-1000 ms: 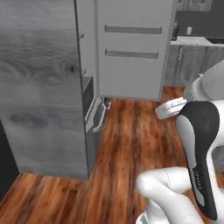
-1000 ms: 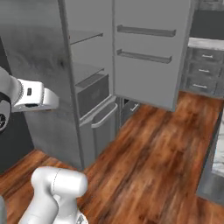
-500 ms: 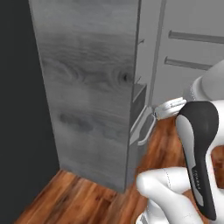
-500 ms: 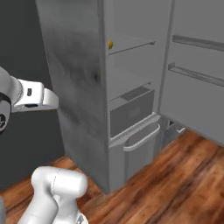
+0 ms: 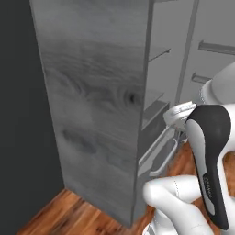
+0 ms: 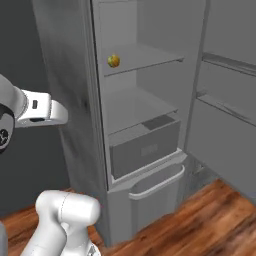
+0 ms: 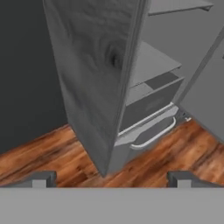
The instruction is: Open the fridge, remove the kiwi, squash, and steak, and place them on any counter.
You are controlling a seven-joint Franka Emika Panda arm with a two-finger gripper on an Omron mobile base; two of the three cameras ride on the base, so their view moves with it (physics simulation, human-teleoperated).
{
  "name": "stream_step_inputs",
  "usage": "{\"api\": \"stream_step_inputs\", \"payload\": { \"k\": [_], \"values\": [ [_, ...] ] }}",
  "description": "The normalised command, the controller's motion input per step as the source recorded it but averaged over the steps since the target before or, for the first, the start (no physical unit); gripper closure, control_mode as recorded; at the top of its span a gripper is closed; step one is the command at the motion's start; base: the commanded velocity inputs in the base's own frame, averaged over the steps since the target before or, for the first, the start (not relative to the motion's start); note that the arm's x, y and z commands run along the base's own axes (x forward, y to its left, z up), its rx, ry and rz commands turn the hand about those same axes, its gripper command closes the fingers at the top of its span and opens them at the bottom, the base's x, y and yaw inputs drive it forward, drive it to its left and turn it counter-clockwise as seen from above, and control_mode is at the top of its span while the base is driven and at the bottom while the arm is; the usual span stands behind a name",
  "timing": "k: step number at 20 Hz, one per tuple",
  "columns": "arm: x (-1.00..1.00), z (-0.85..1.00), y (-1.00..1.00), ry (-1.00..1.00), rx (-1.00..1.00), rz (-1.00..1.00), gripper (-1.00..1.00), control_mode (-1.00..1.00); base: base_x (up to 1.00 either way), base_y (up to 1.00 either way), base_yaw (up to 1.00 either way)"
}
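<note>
The fridge [image 6: 75,60] stands open, its grey side wall [image 5: 92,101] close in front of me and its door [image 6: 230,100] swung out to the right. On an upper shelf near the front left lies the small yellow-orange squash [image 6: 113,61]. Below the shelves sit a grey inner drawer [image 6: 145,145] and a lower drawer with a bar handle [image 7: 151,135]. My gripper [image 7: 112,178] is open and holds nothing. It hangs above the wooden floor, short of the fridge's front corner. The kiwi, the steak and the counter are out of view.
A dark wall [image 5: 18,114] runs to the left of the fridge. Wooden floor [image 7: 52,153] lies before the fridge and beside it. The open door carries shelf rails [image 6: 225,107] on its inner face and bounds the space on the right.
Both base views have swung and closed in on the fridge, so the camera has moved. The interior with the squash now shows in the right base view. The gripper stays open.
</note>
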Motion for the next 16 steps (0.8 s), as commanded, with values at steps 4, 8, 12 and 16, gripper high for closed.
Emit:
{"api": "stream_step_inputs", "payload": {
  "k": [4,8,12,16],
  "values": [
    [0.00,0.00,0.00,0.00,0.00,0.00,-1.00,1.00,0.01,-0.69,0.45],
    [0.00,0.00,0.00,0.00,0.00,0.00,-1.00,1.00,-0.01,-0.54,0.54],
    [0.00,0.00,0.00,0.00,0.00,0.00,-1.00,1.00,0.01,-0.51,0.57],
    [0.00,0.00,0.00,0.00,0.00,0.00,-1.00,1.00,0.02,-0.79,0.35]
  ]
}}
